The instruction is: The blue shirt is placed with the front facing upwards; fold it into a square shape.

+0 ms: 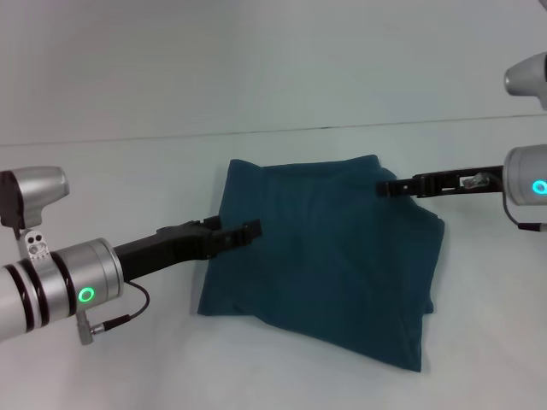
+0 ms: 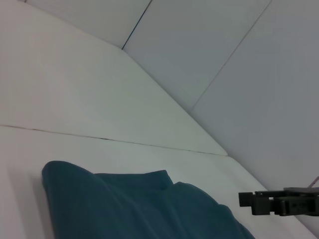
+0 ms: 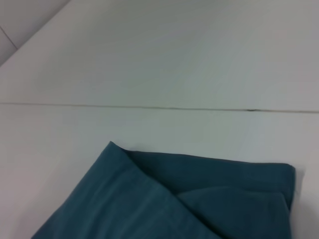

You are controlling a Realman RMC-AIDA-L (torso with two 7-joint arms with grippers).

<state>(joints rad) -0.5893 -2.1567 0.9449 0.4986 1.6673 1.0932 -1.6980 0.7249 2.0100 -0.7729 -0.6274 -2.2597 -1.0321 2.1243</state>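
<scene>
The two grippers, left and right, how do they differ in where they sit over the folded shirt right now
The left gripper reaches in over the blue shirt from its left edge, about mid-height; the right gripper sits over the far right corner. The left arm comes in slanted from the near side; the right arm lies almost level, straight from the side. Both are black and hover at the cloth's edges; neither visibly holds a fold.

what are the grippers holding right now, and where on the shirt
Nothing; both are open. The left gripper sits over the folded blue shirt's left edge, the right gripper over its far right corner.
</scene>
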